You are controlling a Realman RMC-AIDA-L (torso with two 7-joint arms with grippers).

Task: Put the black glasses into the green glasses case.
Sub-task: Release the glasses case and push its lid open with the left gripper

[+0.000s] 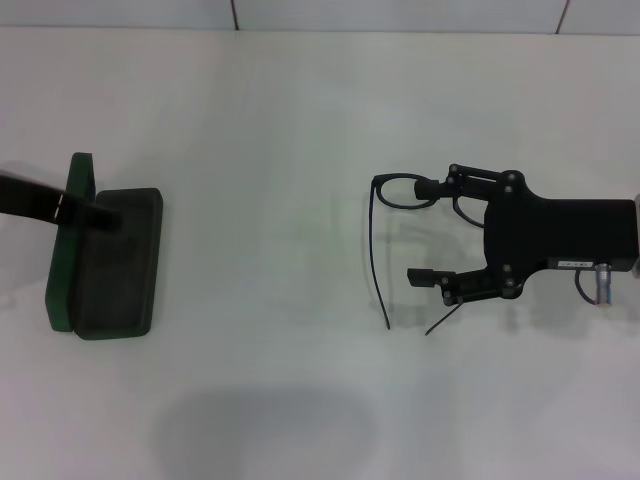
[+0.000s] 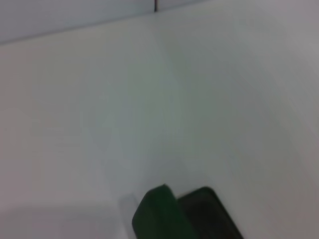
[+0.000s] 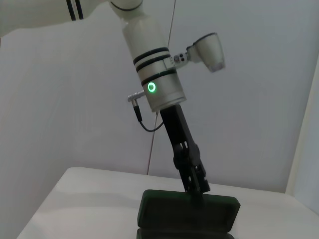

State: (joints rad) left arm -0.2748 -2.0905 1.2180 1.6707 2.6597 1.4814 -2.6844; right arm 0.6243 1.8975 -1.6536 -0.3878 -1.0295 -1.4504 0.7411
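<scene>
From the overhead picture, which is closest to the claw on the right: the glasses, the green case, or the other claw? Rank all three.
Measured from the right gripper, in the head view:
1. Black glasses, lying between its open fingers, on the table's right side.
2. Left gripper, far across on the left, at the case's upright lid.
3. Green case, open, far left. These last two overlap, so their order is nearly too close to call.
</scene>
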